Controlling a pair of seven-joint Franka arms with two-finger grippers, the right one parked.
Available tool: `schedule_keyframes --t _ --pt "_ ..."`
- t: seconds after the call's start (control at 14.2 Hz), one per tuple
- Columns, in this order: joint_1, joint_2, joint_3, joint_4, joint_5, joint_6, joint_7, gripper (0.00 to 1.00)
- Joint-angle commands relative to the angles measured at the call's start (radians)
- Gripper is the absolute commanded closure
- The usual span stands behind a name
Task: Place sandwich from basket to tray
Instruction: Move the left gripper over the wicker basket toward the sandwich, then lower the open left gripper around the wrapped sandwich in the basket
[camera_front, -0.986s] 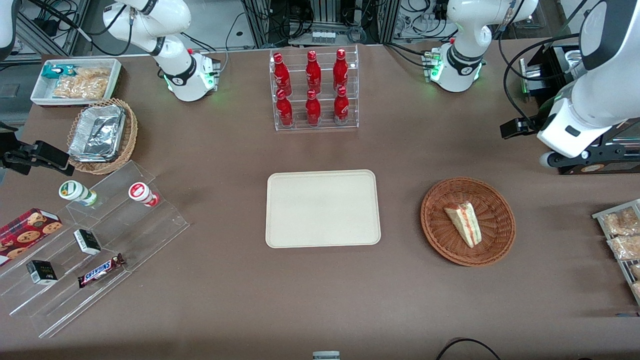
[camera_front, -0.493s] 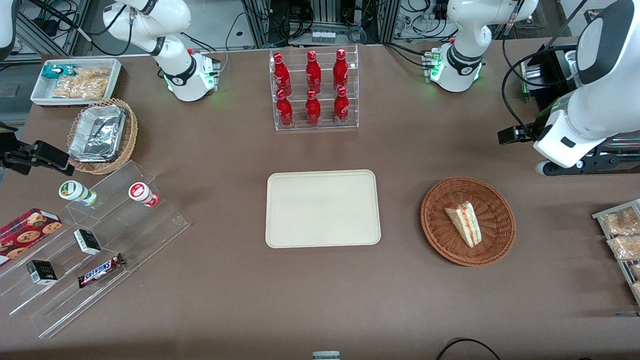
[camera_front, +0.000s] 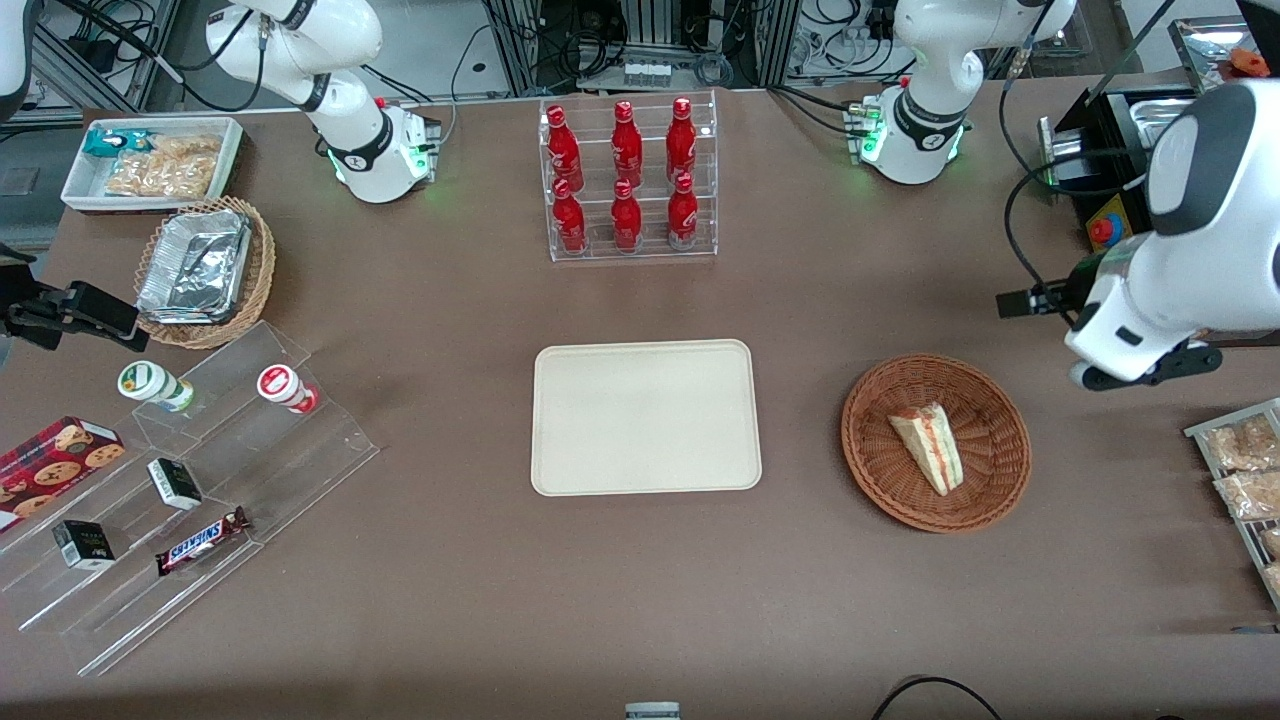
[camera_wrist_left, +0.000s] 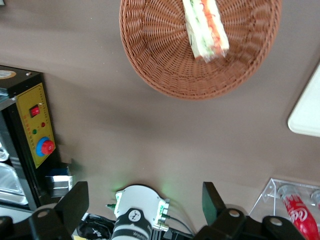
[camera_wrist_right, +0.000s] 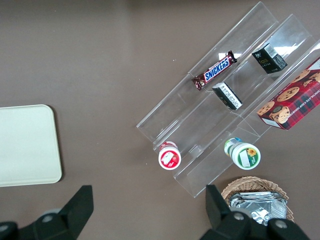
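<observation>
Sandwich (camera_front: 929, 447) lies in the basket (camera_front: 880, 480), long side running toward front cam, wrap on; nothing else in there w/ it. In the wrist view its narrower end is cut off by the frame (camera_wrist_left: 206, 30), and part of the basket rim (camera_wrist_left: 150, 70) too.

Basket sits on the brown surface (camera_front: 450, 600) toward the working arm's end, level w/ the tray (camera_front: 645, 417), a strip of bare surface between them. Tray is flat, nothing on it. Wide bare surface nearer the front cam than both, and more between tray and the bottle rack (camera_front: 628, 178), which stands farther from cam. Only a rounded corner of the tray (camera_wrist_left: 306, 112) shows in the wrist view.

Snack bags (camera_front: 1243, 470) lie at the working arm's end, partly cut off by the frame edge, near the basket but apart from it.

Pincer (camera_wrist_left: 145, 200): in the wrist view two dark fingers (camera_wrist_left: 75, 200) stand well apart, nothing between them, touching nothing. It hangs above bare surface beside the basket, toward the working arm's end and a bit farther from cam. In the front view the white wrist housing (camera_front: 1130, 320) is in sight, with the dark fingers showing left of it. Black control box w/ red button (camera_wrist_left: 35, 145) stands close by the arm.
</observation>
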Motion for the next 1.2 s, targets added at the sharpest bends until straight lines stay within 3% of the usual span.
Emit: schedule_keyframes --t 0.0,0.35,0.7,1.13 --pt "0.007 0.064 -0.003 -0.055 0.009 0.116 -0.059 0.00" --pt "0.012 0.074 -0.003 -0.350 -0.006 0.505 -0.256 0.00" --pt "0.001 0.173 -0.006 -0.360 -0.010 0.632 -0.488 0.00" --pt "-0.003 0.203 -0.009 -0.335 -0.008 0.678 -0.524 0.00"
